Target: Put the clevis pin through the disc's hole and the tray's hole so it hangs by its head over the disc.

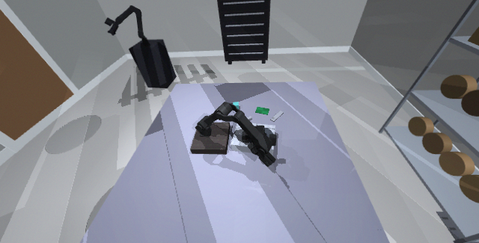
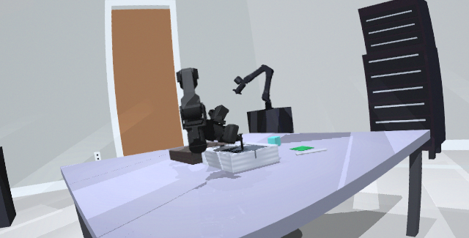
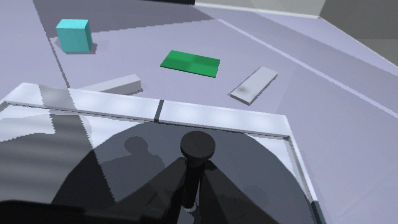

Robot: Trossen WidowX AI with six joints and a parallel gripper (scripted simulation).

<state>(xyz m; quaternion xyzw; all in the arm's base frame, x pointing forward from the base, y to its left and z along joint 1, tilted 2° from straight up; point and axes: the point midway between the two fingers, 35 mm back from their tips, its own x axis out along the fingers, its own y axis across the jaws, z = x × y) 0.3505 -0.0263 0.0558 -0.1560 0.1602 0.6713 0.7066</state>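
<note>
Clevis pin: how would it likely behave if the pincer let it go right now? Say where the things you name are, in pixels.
The clevis pin (image 3: pixel 198 145) would probably drop or tip rather than stay put, since its wide head sits atop a slim shank. If it landed on its side, it might roll in an arc, as head and shank both look round. It is likely stiff: the shank looks straight.

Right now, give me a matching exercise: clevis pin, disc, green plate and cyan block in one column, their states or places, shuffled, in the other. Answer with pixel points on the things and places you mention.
Column one
1. Clevis pin (image 3: pixel 198 145)
2. Disc (image 3: pixel 120 167)
3. Green plate (image 1: pixel 262 111) (image 2: pixel 302 148) (image 3: pixel 190 63)
4. Cyan block (image 1: pixel 236 105) (image 2: pixel 274 140) (image 3: pixel 74 37)

Column two
A. Lying flat on the table, outside the tray (image 2: pixel 253 162) (image 3: pixel 225 117)
B. Held in the claw (image 3: pixel 194 182), head up
C. A cube-like shape resting on the table
D. Inside the tray's rim

Right pairs: 1-B, 2-D, 3-A, 4-C
</note>
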